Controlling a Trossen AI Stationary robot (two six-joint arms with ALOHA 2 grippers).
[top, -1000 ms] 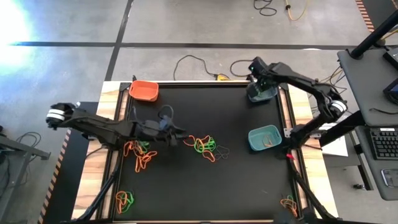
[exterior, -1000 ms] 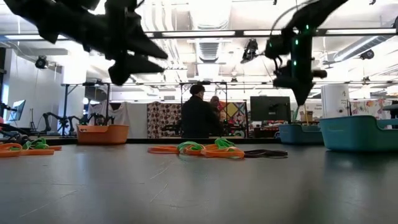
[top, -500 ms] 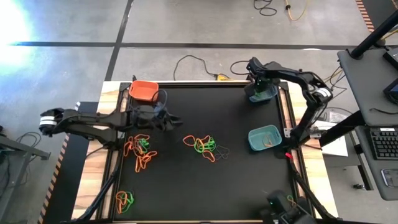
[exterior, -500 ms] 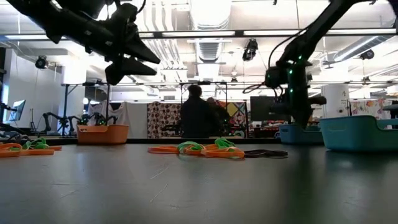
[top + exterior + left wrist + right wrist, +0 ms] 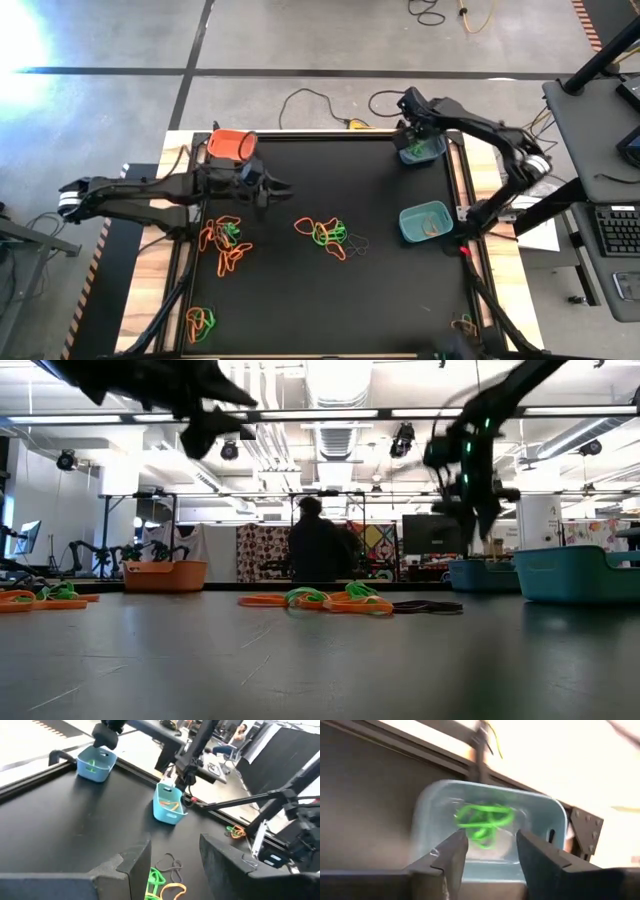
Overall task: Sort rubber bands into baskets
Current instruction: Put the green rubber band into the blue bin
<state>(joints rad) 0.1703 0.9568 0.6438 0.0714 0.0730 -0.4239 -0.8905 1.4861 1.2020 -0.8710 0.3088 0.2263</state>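
My right gripper (image 5: 490, 837) stands open above the blue basket (image 5: 435, 805) at the table's far right (image 5: 421, 148). Green rubber bands (image 5: 485, 822) lie on that basket's floor, clear of the fingers. My left gripper (image 5: 282, 187) hangs open and empty in the air, left of the table's middle, near the orange basket (image 5: 232, 145). The teal basket (image 5: 427, 222) at the right edge holds orange rubber bands (image 5: 172, 806). Loose piles of orange, green and dark rubber bands lie at the middle (image 5: 325, 233) and at the left (image 5: 225, 245).
More rubber bands lie near the front left corner (image 5: 200, 322) and the front right corner (image 5: 463, 325). The mat between the piles and the baskets is bare. A person (image 5: 315, 550) stands in the room beyond the far edge.
My right gripper has opened over the blue basket, staying near the same spot. My left gripper has risen and drawn back toward the table's far left, closer to the orange basket, still open.
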